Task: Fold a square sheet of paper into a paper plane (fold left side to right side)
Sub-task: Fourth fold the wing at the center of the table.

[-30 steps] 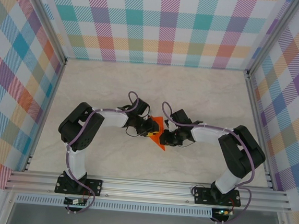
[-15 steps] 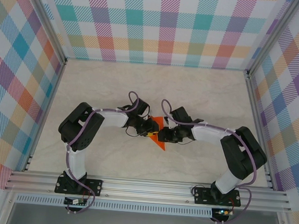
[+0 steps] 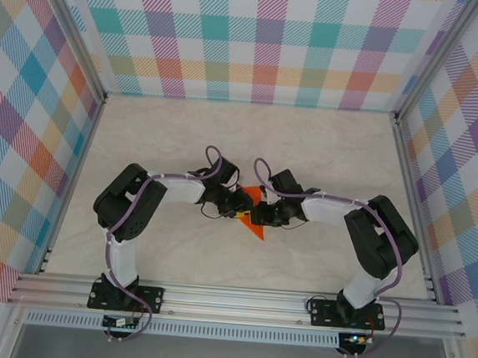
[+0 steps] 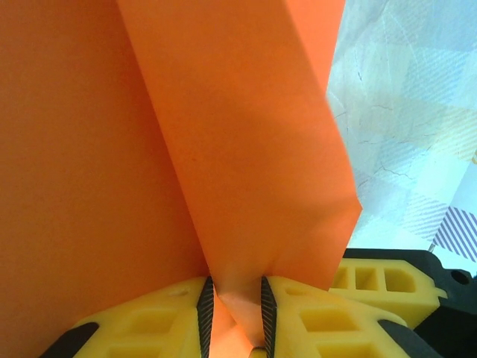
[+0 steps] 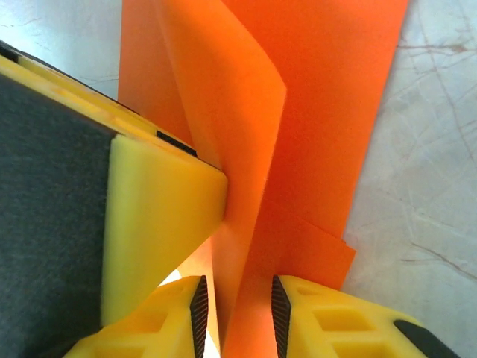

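Creased orange square sheet of paper near tabletop centre, flanked at 9 o'clock by partly open left pincer, flap flanked at 3 o'clock by narrowly parted right pincer, grip not discernible

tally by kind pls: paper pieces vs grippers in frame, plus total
orange paper sheet: 1
grippers: 2 (left gripper, right gripper)
total: 3
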Controlling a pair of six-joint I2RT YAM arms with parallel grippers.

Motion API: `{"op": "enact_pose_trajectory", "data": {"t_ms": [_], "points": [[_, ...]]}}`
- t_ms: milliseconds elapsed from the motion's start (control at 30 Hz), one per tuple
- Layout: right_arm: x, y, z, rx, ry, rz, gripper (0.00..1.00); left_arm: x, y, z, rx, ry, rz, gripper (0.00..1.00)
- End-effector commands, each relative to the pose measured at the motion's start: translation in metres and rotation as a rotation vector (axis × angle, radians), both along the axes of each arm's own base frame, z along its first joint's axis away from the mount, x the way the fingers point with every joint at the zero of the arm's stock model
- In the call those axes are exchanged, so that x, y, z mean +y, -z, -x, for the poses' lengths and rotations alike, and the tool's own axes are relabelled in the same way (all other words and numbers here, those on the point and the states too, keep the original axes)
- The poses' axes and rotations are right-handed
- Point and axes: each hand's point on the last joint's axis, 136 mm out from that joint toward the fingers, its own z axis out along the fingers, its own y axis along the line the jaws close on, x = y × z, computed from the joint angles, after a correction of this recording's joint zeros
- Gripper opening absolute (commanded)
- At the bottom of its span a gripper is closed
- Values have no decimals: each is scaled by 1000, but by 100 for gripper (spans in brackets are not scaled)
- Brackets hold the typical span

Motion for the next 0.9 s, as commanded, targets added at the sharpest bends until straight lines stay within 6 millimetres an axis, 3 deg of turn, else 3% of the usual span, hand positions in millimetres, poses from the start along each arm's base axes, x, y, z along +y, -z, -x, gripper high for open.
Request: {"op": "enact_pose_trajectory", "data": {"t_ms": [0, 133, 333, 533, 867], "points": [[6, -5, -3, -15, -16, -26, 25, 0, -4, 0, -13, 6, -21, 26], [5, -4, 3, -2, -20, -35, 17, 1, -14, -6, -33, 6, -13, 26], [3, -3, 6, 3, -15, -33, 14, 10, -35, -19, -78, -2, -26, 32], [4, -4, 5, 2, -15, -40, 14, 24, -31, -26, -73, -33, -41, 35], [7, -5, 4, 8, -8, -54, 14, 25, -22, -30, -55, -37, -35, 32]]}}
